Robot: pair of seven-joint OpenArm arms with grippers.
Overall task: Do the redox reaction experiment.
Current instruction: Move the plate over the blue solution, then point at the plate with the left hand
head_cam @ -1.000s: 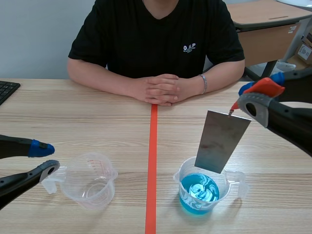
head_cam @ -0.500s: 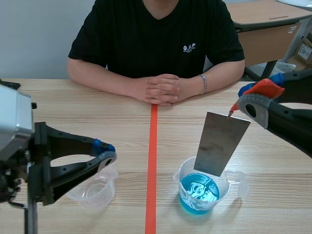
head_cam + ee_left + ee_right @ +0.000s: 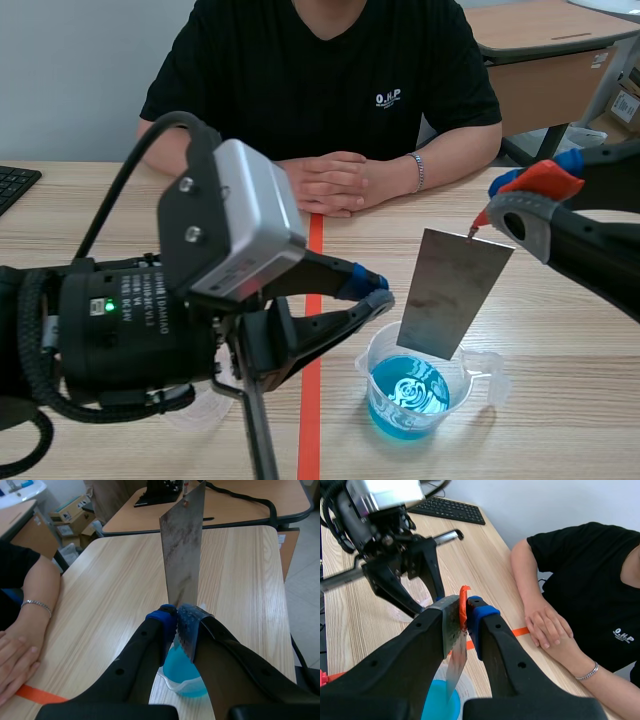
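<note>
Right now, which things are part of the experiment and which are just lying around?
In use: metal plate, orange clip it hangs from, cup of blue liquid.
Lying about: keyboard, cardboard boxes.

We record bright, even room light from overhead. The beaker (image 3: 410, 395) throws only a faint, soft shadow on the table (image 3: 565, 400). The metal plate (image 3: 183, 555) shows a dull sheen without hard glare.

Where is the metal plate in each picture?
Scene view: the metal plate hangs over the cup of blue liquid.
Left wrist view: plate upright, just ahead of the left gripper.
Right wrist view: plate below the red clip in the right gripper.
Shared landmark: the cup under the plate.
</note>
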